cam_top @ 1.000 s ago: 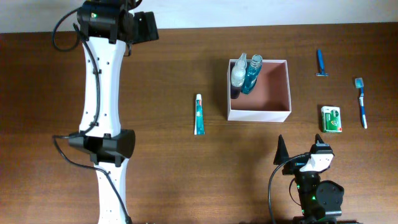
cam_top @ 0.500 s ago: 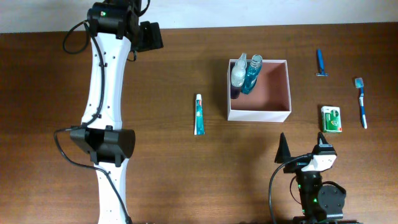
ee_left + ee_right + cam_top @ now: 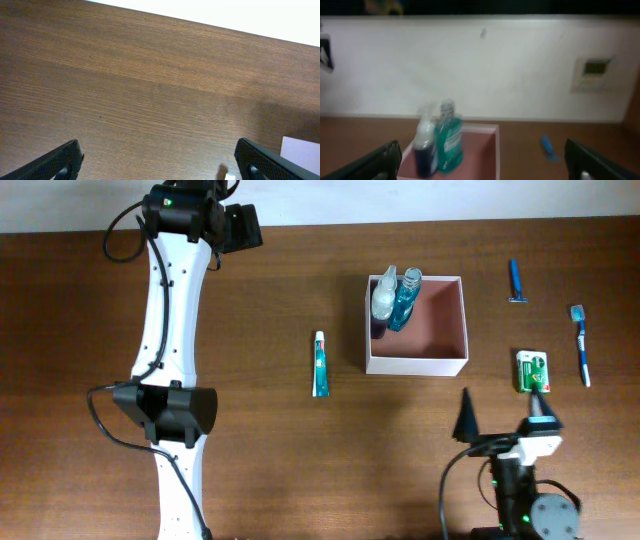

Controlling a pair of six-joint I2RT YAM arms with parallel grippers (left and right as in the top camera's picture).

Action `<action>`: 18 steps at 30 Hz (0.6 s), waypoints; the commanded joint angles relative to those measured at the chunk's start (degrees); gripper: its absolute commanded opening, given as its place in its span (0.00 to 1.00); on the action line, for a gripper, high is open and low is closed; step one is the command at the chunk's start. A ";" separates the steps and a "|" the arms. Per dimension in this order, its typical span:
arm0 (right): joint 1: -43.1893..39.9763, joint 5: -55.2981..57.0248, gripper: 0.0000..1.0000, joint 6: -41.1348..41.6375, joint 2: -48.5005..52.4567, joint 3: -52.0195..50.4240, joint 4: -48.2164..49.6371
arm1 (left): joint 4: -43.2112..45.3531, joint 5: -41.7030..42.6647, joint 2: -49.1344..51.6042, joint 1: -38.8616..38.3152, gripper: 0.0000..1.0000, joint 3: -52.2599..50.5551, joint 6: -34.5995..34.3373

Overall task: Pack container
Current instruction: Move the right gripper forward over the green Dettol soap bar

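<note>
Right gripper (image 3: pixel 503 395) sits further toward the right side of the table (image 3: pixel 300 470) than a second ago, and its two dark fingers stand just as wide apart; the left arm shows almost no shift over the last half second. Right jaws: spread, nothing between them, fingers pointing toward the far edge. Left gripper (image 3: pixel 157 150): at the far left corner of the table, fingers also spread, only bare wood grain between them in the left wrist view. Container (image 3: pixel 416 365): square, shallow, thin white walls, dusty-pink floor, open top. It rests flat right of the table's centre, ahead of the right gripper and well apart from it. Its near white wall faces the robot. Two bottles stand upright in its far left corner, touching or nearly touching: a pale spray bottle (image 3: pixel 383 300) with a dark base, and a blue-green bottle (image 3: pixel 405 305) just to its right. Most of the pink floor shows bare. The right wrist view is blurred but confirms both bottles at the box's left side. Outside the box: a toothpaste tube (image 3: pixel 320 364) lies to its left, a green-and-white packet (image 3: pixel 533 371) near its right front corner, a blue toothbrush (image 3: pixel 581 345) beyond the packet, and a blue razor (image 3: pixel 516 282) toward the far right.
</note>
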 commanded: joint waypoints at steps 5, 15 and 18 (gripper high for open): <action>0.46 8.22 0.99 -3.37 11.17 17.25 -14.14 | 0.15 -0.85 -0.02 0.33 0.99 -0.33 -0.55; 0.35 14.10 0.99 -3.39 41.75 46.36 -44.39 | 0.15 -0.83 -0.02 0.33 0.99 -0.33 -0.55; 0.35 14.10 0.99 -3.41 50.25 56.85 -52.63 | 0.15 -0.83 -0.02 0.33 0.99 -0.33 -0.55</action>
